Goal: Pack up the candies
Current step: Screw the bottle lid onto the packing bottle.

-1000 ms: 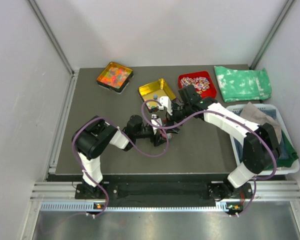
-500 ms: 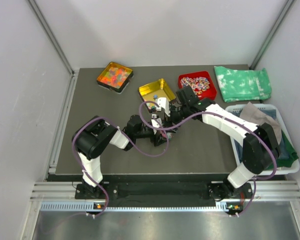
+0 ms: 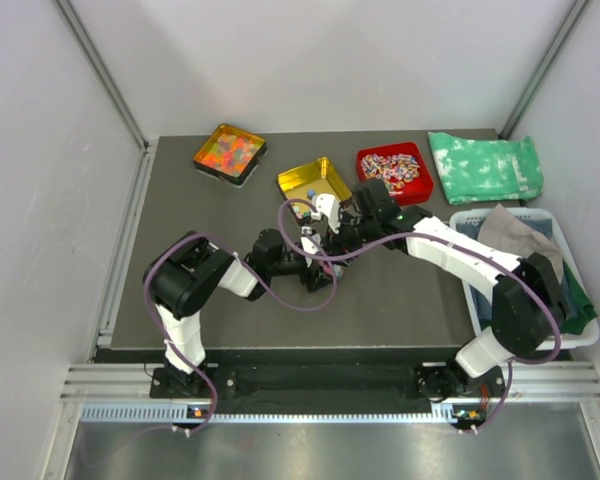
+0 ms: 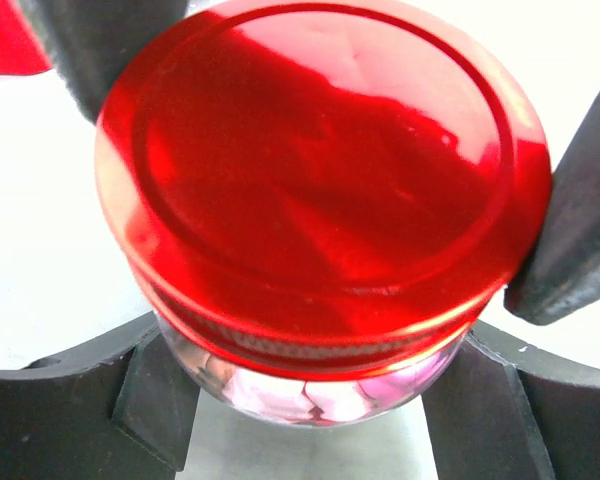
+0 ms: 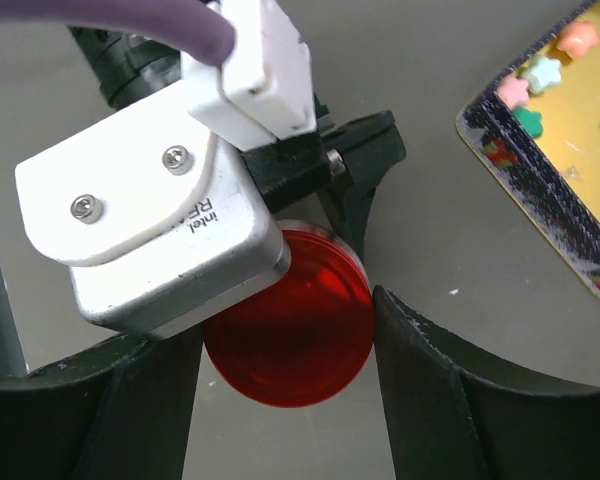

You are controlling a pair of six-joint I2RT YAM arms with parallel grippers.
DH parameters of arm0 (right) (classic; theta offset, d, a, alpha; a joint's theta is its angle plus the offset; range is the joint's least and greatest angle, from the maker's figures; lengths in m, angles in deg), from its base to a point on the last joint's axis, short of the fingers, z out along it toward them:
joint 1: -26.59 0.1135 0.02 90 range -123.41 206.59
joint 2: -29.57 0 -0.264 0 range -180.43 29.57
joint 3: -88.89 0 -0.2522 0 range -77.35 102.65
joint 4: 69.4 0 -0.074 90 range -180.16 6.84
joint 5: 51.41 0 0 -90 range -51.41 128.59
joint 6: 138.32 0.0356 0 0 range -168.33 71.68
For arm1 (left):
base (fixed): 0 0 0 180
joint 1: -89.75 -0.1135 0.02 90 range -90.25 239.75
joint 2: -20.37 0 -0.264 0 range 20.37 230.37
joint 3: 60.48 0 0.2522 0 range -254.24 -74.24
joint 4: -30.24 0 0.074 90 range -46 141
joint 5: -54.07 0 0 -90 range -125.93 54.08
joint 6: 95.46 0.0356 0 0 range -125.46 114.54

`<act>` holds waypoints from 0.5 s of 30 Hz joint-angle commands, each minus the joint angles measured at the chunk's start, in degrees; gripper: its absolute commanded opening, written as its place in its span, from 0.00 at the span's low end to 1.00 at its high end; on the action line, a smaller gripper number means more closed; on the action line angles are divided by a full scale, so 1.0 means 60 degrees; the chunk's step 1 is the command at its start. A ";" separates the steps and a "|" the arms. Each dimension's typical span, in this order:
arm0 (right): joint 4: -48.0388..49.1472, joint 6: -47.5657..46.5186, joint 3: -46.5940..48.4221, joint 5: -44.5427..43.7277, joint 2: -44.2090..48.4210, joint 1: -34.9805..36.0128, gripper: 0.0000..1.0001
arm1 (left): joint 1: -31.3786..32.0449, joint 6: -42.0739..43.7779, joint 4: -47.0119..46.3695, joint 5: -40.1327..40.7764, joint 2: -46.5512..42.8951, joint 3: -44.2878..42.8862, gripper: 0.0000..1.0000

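Dark grey table (image 3: 180,290). The clear glass jar (image 4: 230,385) with its shiny red metal lid (image 4: 320,180) sits mid-table, just nearer than the gold rectangular tray (image 3: 315,178). The lid is on the jar.

The left gripper (image 4: 305,385) is clenched on the jar. Its black fingers (image 4: 80,410) press the glass on both sides below the lid. The jar is upright between them.

The right gripper (image 5: 280,335) is over the lid from above. Its dark fingers (image 5: 450,400) straddle the red rim, and one looks to be at the rim edge. The other is half hidden by the silver camera block (image 5: 150,240) on the left wrist. Cannot tell whether the right gripper is clamped on the lid or only just around it.

The candies are in two places. Pink ones (image 4: 320,405) show through the glass under the lid. A few small pink and green ones (image 5: 540,75) lie in the gold tray near the middle of the back edge, and in the right wrist view they look star-like rather than round.

Other items:
- An orange-filled black-rimmed tray (image 3: 228,152) sits toward the back left corner.
- A red tray of striped wrapped sweets (image 3: 393,170) sits just right of the gold tray.
- A green mottled cloth (image 3: 485,165) lies at the back right corner.
- A white plastic basket (image 3: 472,290) holding folded cloths is at the right edge.
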 commanded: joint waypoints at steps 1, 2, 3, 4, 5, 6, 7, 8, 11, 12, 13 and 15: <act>0.0837 0.2030 -0.0500 -0.1700 0.0198 0.0400 0.49 | 0.0103 0.0555 0.1085 0.0435 0.0225 0.0062 0.61; 0.0852 0.2208 -0.0486 -0.1746 0.0213 0.0430 0.49 | 0.0103 0.0555 0.1085 0.0479 0.0225 0.0062 0.61; 0.0910 0.2427 -0.0486 -0.1862 0.0213 0.0474 0.49 | 0.0117 0.0569 0.1085 0.0479 0.0225 0.0048 0.61; 0.0896 0.2763 -0.0413 -0.1907 0.0213 0.0518 0.49 | 0.0103 0.0569 0.1085 0.0494 0.0225 0.0048 0.61; 0.0881 0.2911 -0.0340 -0.1951 0.0140 0.0547 0.50 | 0.0103 0.0569 0.1085 0.0494 0.0240 0.0062 0.61; 0.0910 0.3072 -0.0296 -0.2140 0.0111 0.0620 0.50 | 0.0103 0.0555 0.1085 0.0508 0.0226 0.0062 0.61; 0.0896 0.3335 -0.0165 -0.2490 0.0067 0.0751 0.50 | 0.0103 0.0555 0.1085 0.0508 0.0225 0.0062 0.61; 0.0867 0.3468 -0.0076 -0.2508 -0.0035 0.0767 0.50 | 0.0103 0.0569 0.1070 0.0523 0.0225 0.0062 0.61; 0.0750 0.3966 0.0260 -0.2611 -0.0240 0.0826 0.49 | 0.0103 0.0584 0.1056 0.0538 0.0211 0.0091 0.62; 0.0735 0.4025 0.0334 -0.2552 -0.0343 0.0826 0.49 | 0.0103 0.0569 0.1056 0.0523 0.0211 0.0092 0.61; 0.0735 0.4171 0.0436 -0.2682 -0.0387 0.0869 0.49 | 0.0103 0.0598 0.1056 0.0509 0.0211 0.0092 0.61; 0.0677 0.4333 0.0539 -0.2815 -0.0475 0.0899 0.49 | 0.0103 0.0599 0.1041 0.0494 0.0211 0.0106 0.61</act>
